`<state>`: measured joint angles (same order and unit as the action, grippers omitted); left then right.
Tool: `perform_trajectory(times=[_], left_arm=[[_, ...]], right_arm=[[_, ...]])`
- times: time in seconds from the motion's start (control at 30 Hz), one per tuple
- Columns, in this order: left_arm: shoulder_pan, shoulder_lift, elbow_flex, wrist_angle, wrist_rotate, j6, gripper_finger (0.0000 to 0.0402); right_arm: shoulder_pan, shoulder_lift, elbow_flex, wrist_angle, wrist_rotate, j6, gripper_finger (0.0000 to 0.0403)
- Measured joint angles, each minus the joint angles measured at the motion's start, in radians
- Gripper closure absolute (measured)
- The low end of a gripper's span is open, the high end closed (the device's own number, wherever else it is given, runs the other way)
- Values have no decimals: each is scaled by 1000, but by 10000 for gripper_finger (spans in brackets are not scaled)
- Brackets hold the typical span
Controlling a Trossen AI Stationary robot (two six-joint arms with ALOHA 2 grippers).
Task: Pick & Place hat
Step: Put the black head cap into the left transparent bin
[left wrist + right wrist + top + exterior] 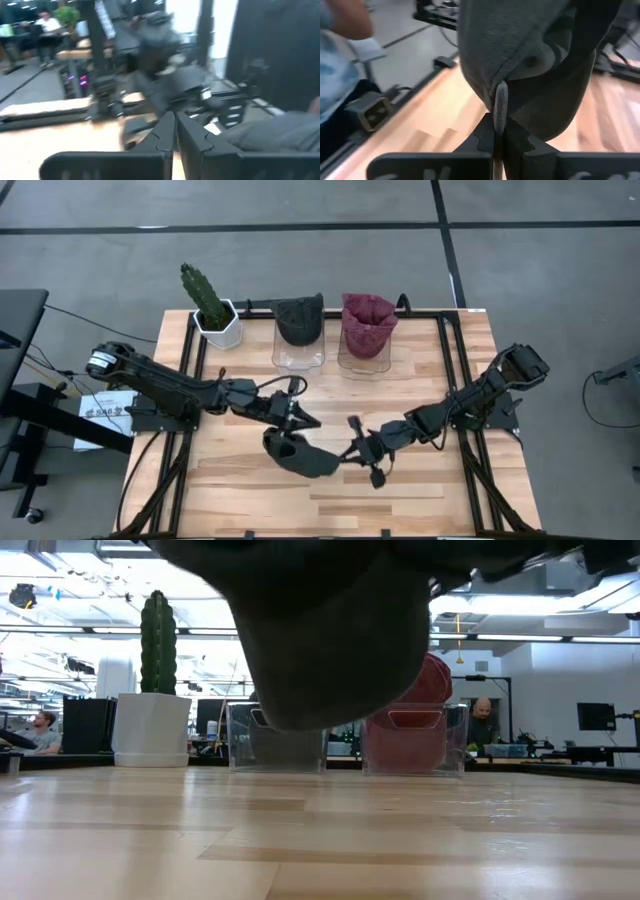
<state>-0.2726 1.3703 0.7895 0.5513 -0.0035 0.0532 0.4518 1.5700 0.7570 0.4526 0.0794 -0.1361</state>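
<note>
One camera looks straight down on the tabletop (400,490), another level across it, both sharing the cactus (205,295) at upper left; the wrist views look blurred, seemingly close.

Both arms are dark, nearly black, built of chunky jointed segments. The left arm (165,385) carries a round silver-and-white cap at its joint near the bench's left edge, with thin black cables trailing off beside it. The right arm (480,400) ends in a blocky black housing toward the right edge. Up close, the right fingers (485,132) are flat matte black plates with stepped, notched inner edges, mounted on a broad black crossbar; the left fingers (167,132) look the same.
</note>
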Motion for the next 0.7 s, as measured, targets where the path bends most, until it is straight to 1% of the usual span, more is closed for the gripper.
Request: perform_trajectory(times=[0.1, 0.27, 0.37, 0.5, 0.6, 0.7], left_arm=[[23, -5, 0, -13, -32, 2, 385], [79, -3, 0, -13, -34, 2, 385], [112, 19, 0, -14, -38, -14, 385], [137, 93, 0, -3, -39, -58, 385], [142, 171, 0, 46, -36, -85, 385], [142, 249, 0, 127, 6, -116, 385]], right_arm=[[28, 0, 10, 1, -20, -15, 402], [74, 0, 43, 2, -24, -60, 402], [98, 0, 59, 2, -24, -97, 402], [108, 0, 63, 66, 52, -108, 402], [93, 0, 65, 80, 55, -109, 402], [76, 1, 65, 79, 56, -105, 402]])
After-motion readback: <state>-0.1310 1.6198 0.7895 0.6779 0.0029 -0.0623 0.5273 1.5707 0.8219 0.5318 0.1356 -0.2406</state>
